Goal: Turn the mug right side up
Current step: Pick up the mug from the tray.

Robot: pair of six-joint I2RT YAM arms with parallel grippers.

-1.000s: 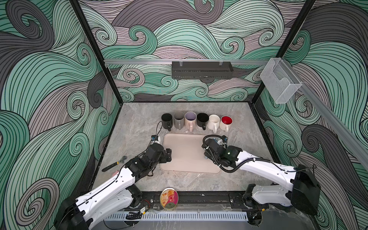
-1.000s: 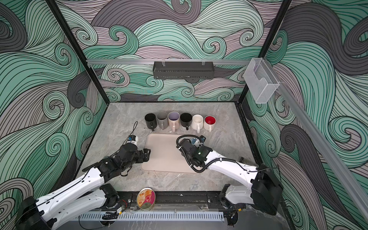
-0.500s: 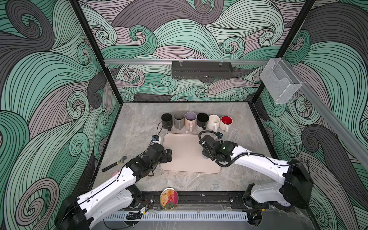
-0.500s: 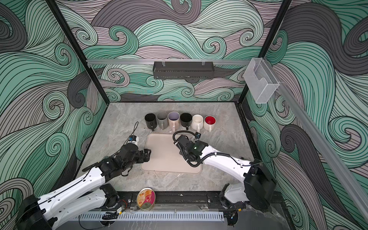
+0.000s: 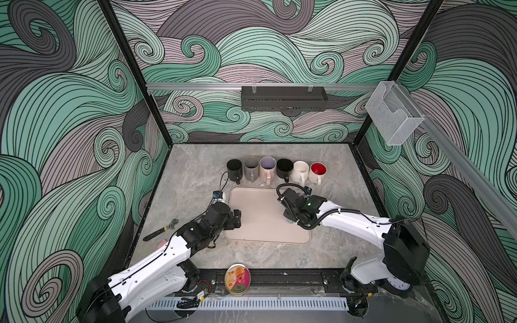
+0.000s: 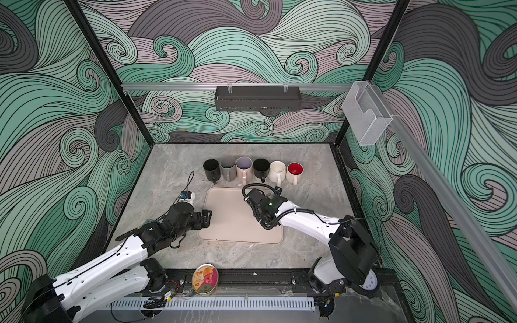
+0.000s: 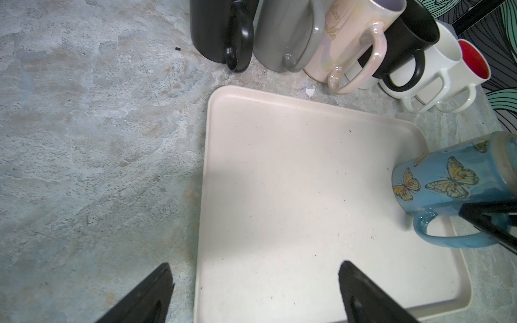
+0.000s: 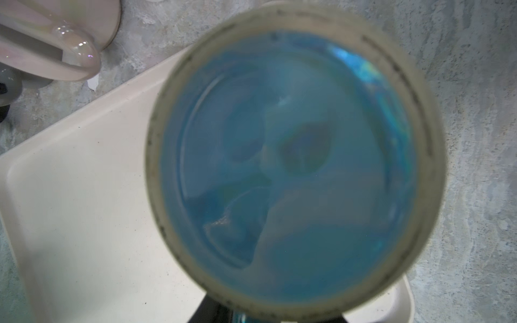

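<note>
We see one marble desk (image 5: 195, 179) carrying one beige tray (image 7: 279, 181), which lies midway between its left and right edges, closer to the near edge. The left gripper (image 7: 256, 268) hangs over the tray's near-left corner, jaws wide apart, holding and touching nothing. The right gripper (image 5: 291, 216) sits directly above the blue butterfly mug (image 7: 447, 179), which stands upside down, base up, on the tray by its right edge. One black finger (image 7: 488, 221) shows right at the handle, but we cannot tell whether the jaws are clamped on it. Toward the desk's far edge we count six upright mugs in one close-packed row: a black mug (image 5: 234, 167), a grey mug (image 5: 251, 168), a pearly pink mug (image 5: 267, 167), a second black mug (image 5: 284, 168), a white mug (image 5: 300, 170) and a red-lined white mug (image 5: 317, 170). That makes seven with the blue one. One wrench (image 5: 161, 230) lies by the left edge, one round tin (image 5: 237, 282) sits at the near edge, and one small white chip (image 7: 310, 91) lies between the pink mug and the tray.
</note>
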